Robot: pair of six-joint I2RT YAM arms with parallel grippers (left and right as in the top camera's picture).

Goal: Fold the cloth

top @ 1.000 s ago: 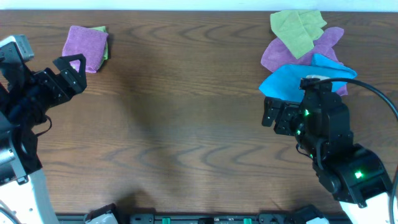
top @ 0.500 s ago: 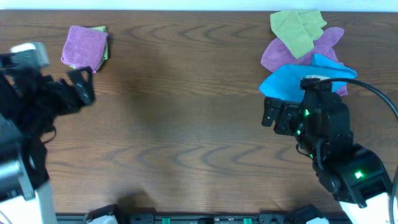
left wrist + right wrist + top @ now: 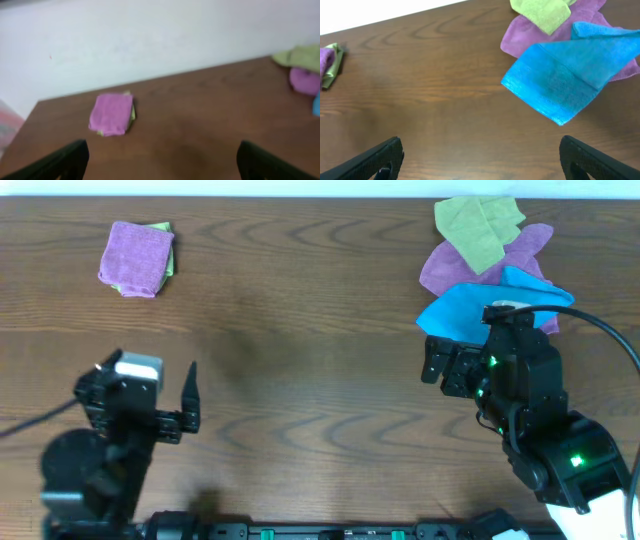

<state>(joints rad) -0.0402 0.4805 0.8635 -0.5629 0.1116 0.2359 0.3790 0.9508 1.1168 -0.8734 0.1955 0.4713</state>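
The dark brown wooden table (image 3: pixel 320 330) fills the overhead view. My right arm sits at about 4 o'clock on it and my left at about 8 o'clock. My right gripper (image 3: pixel 480 160) has its jaws spread wide with nothing between them, just bare wood, and it faces the heap of cloths at 1 o'clock. My left gripper (image 3: pixel 138 392) is likewise released and empty, its two black fingers standing far apart over the tabletop. In the heap, the bright blue microfibre cloth (image 3: pixel 470 305) lies nearest to my right gripper, loosely doubled over. It partly covers a crumpled purple cloth (image 3: pixel 445 265), and a rumpled light green cloth (image 3: pixel 478 225) rests on that one's far edge. The purple-magenta microfibre cloth (image 3: pixel 135 258) lies at about 10 o'clock, well apart from both grippers. It is folded into a small, neat square and rests on a folded green cloth (image 3: pixel 168 250), of which only a thin strip shows along the 3 o'clock side.
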